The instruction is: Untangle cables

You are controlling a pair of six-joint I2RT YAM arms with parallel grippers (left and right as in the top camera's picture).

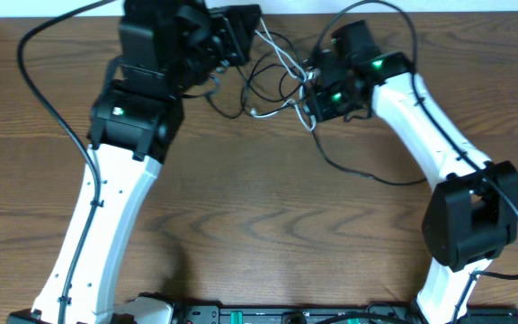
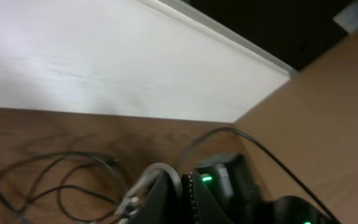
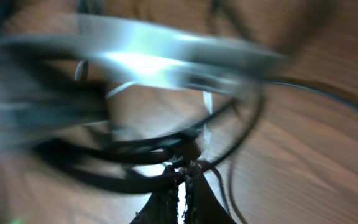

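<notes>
Your brown wooden worktop (image 1: 268, 234) carries the cables (image 1: 272, 85) near its 12 o'clock edge, tangled between both hands. Your right hand (image 3: 186, 180) is pressed together, pinching black strands of the cables; from overhead the tangle spreads at its 9 o'clock. Your left hand (image 1: 245, 36) is pressed together, with the tangle at its 4 o'clock.

Cables (image 1: 272, 85): blk, one wht. Table (image 1: 268, 225): brown wood-grain. L arm (image 1: 106, 216), R arm (image 1: 425, 108): wht shells, blk joints, green lights.
</notes>
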